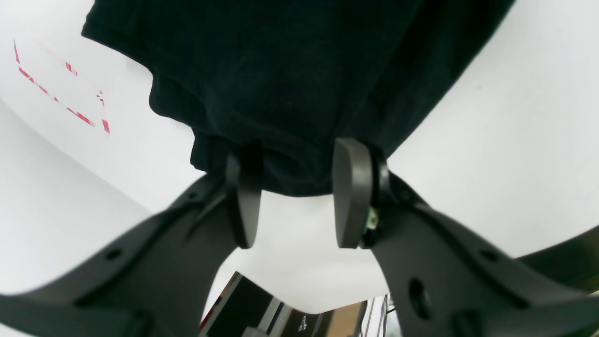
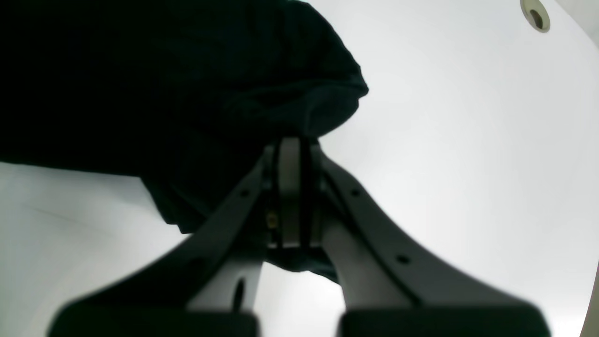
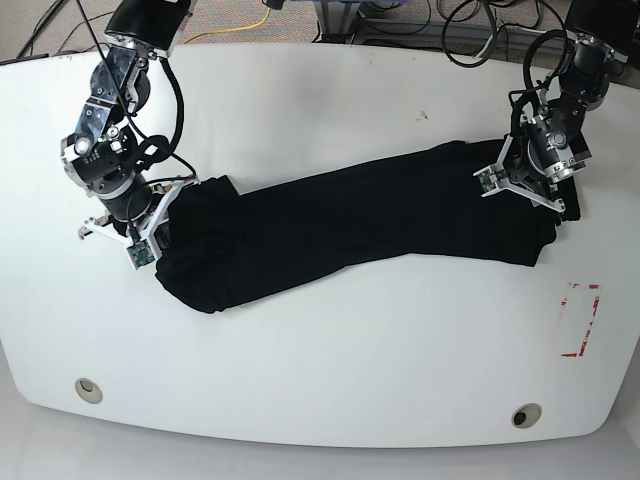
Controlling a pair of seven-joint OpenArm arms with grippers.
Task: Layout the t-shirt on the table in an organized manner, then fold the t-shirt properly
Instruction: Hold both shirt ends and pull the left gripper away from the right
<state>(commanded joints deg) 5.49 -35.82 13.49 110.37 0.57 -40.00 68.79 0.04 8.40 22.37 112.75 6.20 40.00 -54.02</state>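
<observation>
The black t-shirt (image 3: 340,235) lies stretched in a long bunched band across the white table (image 3: 320,110). At the band's left end in the base view, my right gripper (image 3: 150,235) is shut on the t-shirt. The right wrist view shows its fingers (image 2: 290,187) pressed together with the black fabric (image 2: 164,93) bunched around them. At the band's right end my left gripper (image 3: 540,205) is open. In the left wrist view its two fingertips (image 1: 351,187) straddle the edge of the cloth (image 1: 281,84), which lies loose between them.
A red dashed rectangle (image 3: 580,320) is marked near the table's right edge, also seen in the left wrist view as red dashes (image 1: 61,93). Two grey grommet holes (image 3: 88,389) (image 3: 525,415) sit near the front edge. Cables (image 3: 470,30) lie beyond the far edge.
</observation>
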